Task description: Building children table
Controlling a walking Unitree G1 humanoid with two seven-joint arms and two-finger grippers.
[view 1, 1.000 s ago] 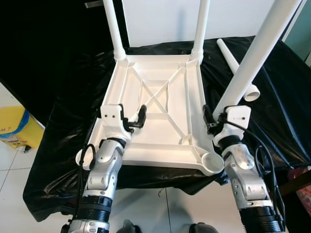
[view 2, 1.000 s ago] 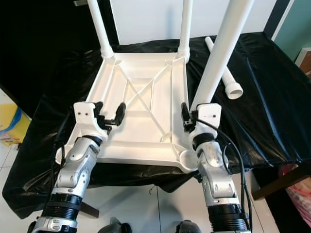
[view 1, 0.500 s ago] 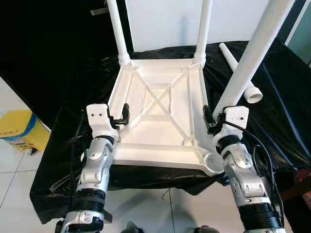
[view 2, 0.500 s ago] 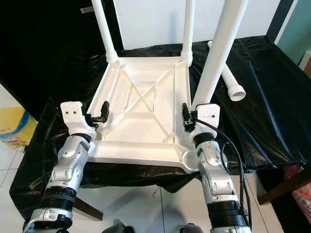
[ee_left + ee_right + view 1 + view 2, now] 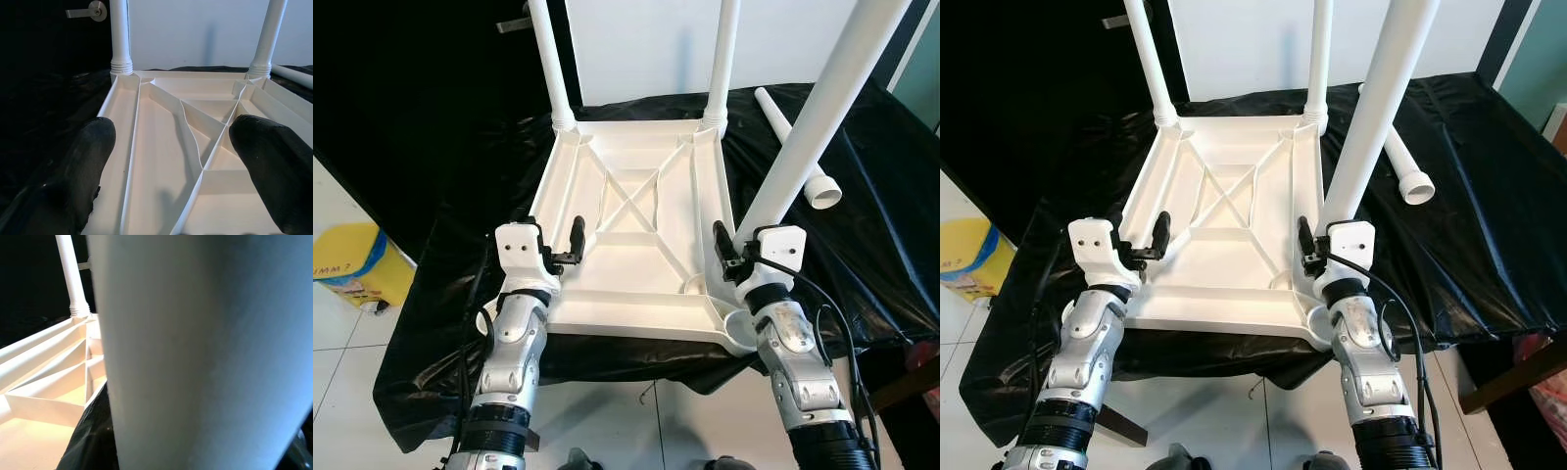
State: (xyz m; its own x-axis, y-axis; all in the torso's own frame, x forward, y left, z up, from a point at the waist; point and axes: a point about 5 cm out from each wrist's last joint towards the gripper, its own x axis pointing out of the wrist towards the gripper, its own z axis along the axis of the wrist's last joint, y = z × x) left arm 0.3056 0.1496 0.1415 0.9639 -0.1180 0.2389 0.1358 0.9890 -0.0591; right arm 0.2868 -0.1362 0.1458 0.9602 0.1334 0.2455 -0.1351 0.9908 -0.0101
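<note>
The upturned tabletop (image 5: 636, 235) lies on a black cloth (image 5: 862, 235). The left gripper (image 5: 556, 250) hovers spread over its near-left edge. The right gripper (image 5: 736, 262) apparently clamps a leg (image 5: 813, 127) tilted just beside the near-right corner socket (image 5: 741, 328).

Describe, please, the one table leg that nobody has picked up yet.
On the black-draped table lies an upturned white tabletop with two legs standing at its far corners. The loose leg lies flat on the cloth off its far right corner, open flared end toward the robot.
</note>
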